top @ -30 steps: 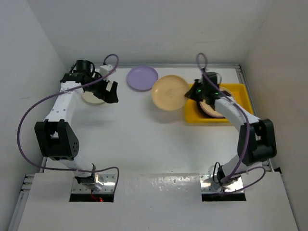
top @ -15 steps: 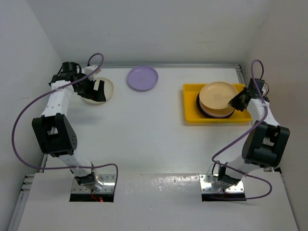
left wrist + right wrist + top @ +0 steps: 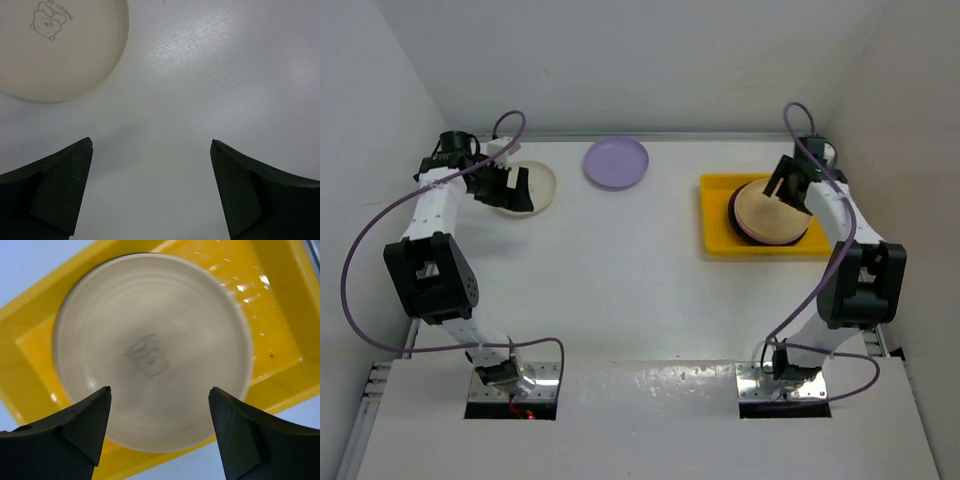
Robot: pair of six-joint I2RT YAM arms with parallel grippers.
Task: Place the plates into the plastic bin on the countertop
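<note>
Plates (image 3: 770, 212) sit stacked in the yellow bin (image 3: 715, 243) beneath my right tool (image 3: 788, 188), which is wide and empty. A cream plate (image 3: 55, 45) lies on the worktop (image 3: 620, 280) at eleven o'clock from my left tool (image 3: 150, 145), also wide and the nearer one. A lilac plate (image 3: 616, 162) lies farther right.

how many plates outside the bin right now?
2: a cream plate far left, by the left hand; a lilac plate far centre. Others are stacked in the yellow bin, count hidden.
</note>
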